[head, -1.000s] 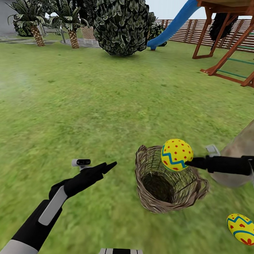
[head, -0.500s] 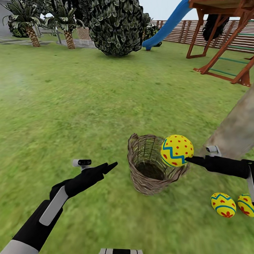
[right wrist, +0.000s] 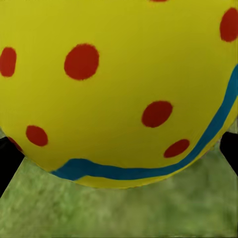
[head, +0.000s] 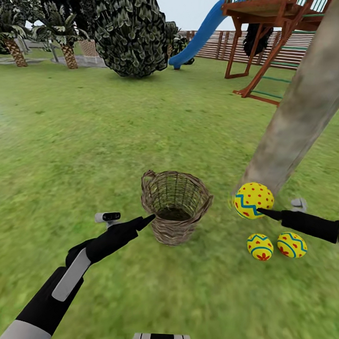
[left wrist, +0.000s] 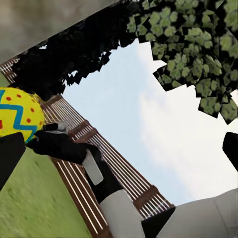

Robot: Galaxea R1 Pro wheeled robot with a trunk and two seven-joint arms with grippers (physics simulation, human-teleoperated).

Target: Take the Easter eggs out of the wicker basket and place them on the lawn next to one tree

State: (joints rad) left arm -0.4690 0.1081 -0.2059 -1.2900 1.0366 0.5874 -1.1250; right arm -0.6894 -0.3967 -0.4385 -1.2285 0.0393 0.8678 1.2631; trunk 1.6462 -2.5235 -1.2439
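One dotted egg [head: 254,200] is clamped in the right gripper [head: 264,211], held above the lawn [head: 92,136] at the foot of the tree [head: 300,106], evidently for setting down beside the two eggs [head: 260,246] lying just below. The wicker basket [head: 176,205] stands nearby, apparently empty. The left gripper [head: 146,221] hovers beside it, holding nothing; jaw spread cannot be judged. No obstruction noted

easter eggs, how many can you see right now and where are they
3. One dotted egg is held in the right gripper in front of the tree trunk. Two more, egg and egg, lie side by side on the lawn just below it. The wicker basket looks empty.
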